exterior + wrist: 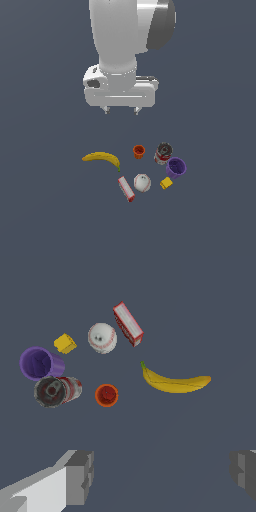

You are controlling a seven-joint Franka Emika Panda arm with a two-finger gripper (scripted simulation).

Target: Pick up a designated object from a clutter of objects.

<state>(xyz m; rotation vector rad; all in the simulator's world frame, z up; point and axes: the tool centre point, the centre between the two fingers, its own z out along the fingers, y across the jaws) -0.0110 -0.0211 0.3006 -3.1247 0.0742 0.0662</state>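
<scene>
- The hand [120, 111] hangs high above the counter [45, 210], its two fingers spread wide and nothing between them — it is empty and well apart from every item.
- The orange cup [139, 151] stands upright, mouth up, at the side of the group nearest the hand. The red can [162, 153] is just beside it on the exterior view's right, and the banana [102, 158] lies on the other side with a wider gap.
- In the wrist view the orange cup [106, 395] is seen from above, off to one side of the middle line between the fingers [80, 476], so I judge the hand must first shift sideways until the cup is centred.
- The purple cup [176, 167] is larger and touches the can or nearly so; it must not be confused with the target.
- For a good grasp, come straight down and let the fingers close across the rim — the finger on the can's side has little room, so turning the wrist to put the fingers along the free direction seems safer.
- The baseball [142, 182], the yellow block [166, 183] and the red-white box [126, 189] lie farther away and should not disturb the approach.
</scene>
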